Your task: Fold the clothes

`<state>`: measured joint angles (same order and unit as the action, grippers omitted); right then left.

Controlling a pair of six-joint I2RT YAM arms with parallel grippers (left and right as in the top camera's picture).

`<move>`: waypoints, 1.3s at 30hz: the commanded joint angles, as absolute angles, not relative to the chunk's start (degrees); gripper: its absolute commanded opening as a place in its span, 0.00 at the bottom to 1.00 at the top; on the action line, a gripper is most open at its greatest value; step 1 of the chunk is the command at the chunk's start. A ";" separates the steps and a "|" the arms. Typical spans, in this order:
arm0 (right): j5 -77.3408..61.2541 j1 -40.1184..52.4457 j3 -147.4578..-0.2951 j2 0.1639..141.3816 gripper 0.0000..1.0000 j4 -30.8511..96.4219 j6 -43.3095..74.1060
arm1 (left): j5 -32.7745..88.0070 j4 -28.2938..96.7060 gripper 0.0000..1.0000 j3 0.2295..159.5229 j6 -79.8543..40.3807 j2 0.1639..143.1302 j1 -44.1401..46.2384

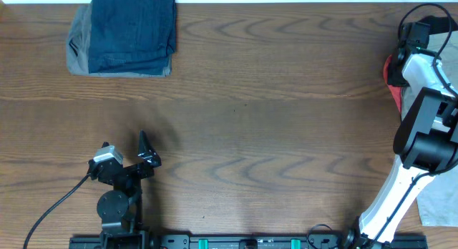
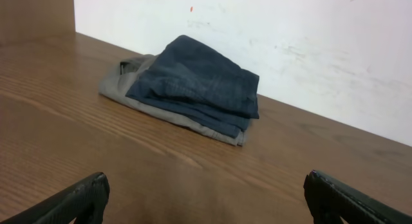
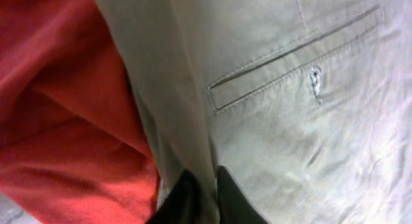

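The right jaws are closed on a raised fold of the trousers. The two dark fingertips stand close together with a ridge of the pale cloth pinched between them. The left jaws stand wide open and hold nothing. Their tips show only at the two lower corners of the left wrist view, with bare bench between them.

The trousers are light khaki-beige cotton, smooth in weave and softly creased. A slanted welt pocket with double stitching runs across the cloth, and a small buttonhole sits just below it. A long fold runs down from the top of the right wrist view to the fingertips. A red garment lies bunched against the trousers on one side.

A stack of folded blue jeans rests on a grey garment at the back of the bench. The trousers lie well apart from the jeans, at the opposite end of the bench, mostly hidden under the right arm in the overhead view. The left arm sits toward the front edge, on the same end as the jeans, and its jaws face them from well apart.
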<state>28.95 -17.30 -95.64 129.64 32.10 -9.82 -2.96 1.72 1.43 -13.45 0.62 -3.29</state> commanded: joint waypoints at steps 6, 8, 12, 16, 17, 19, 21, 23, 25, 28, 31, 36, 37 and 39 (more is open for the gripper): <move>29.76 -17.91 -96.66 129.97 0.01 32.91 -3.22 | -3.49 3.77 0.98 0.23 -12.69 0.30 -3.57; 29.74 -18.06 -96.66 129.21 0.01 33.04 -0.64 | -3.49 3.77 0.98 0.23 -12.69 0.30 -3.57; 29.69 -18.48 -96.66 126.65 0.01 33.08 4.62 | -3.49 3.77 0.98 0.23 -12.69 0.30 -3.57; 27.51 -18.46 -96.66 122.78 0.01 33.23 6.46 | -3.49 3.77 0.98 0.23 -12.69 0.30 -3.57; 26.68 -18.46 -96.66 121.86 0.01 33.26 6.46 | -3.49 3.77 0.98 0.23 -12.69 0.30 -3.57; 25.47 -18.46 -96.66 119.68 0.01 33.58 6.90 | -3.49 3.77 0.98 0.23 -12.69 0.30 -3.57; 24.97 -18.46 -96.66 117.73 0.01 33.78 7.53 | -3.49 3.77 0.98 0.23 -12.69 0.30 -3.57; 24.97 -18.46 -96.66 116.09 0.01 34.02 7.94 | -3.49 3.77 0.98 0.23 -12.69 0.30 -3.57; 23.51 -18.46 -96.66 115.04 0.01 33.95 7.53 | -3.49 3.77 0.98 0.23 -12.69 0.30 -3.57; 20.36 -18.46 -96.64 115.20 0.01 34.76 4.93 | -3.49 3.77 0.98 0.23 -12.69 0.30 -3.57; 19.40 -18.39 -96.64 116.44 0.01 35.92 4.38 | -3.49 3.77 0.98 0.23 -12.69 0.30 -3.57; 19.46 -18.37 -96.64 119.79 0.01 36.10 4.38 | -3.49 3.77 0.98 0.23 -12.69 0.30 -3.57; 19.46 -18.37 -96.64 120.62 0.03 36.03 4.14 | -3.49 3.77 0.98 0.23 -12.69 0.30 -3.57; 19.49 -18.46 -96.64 122.34 0.13 35.90 3.97 | -3.49 3.77 0.98 0.23 -12.69 0.30 -3.57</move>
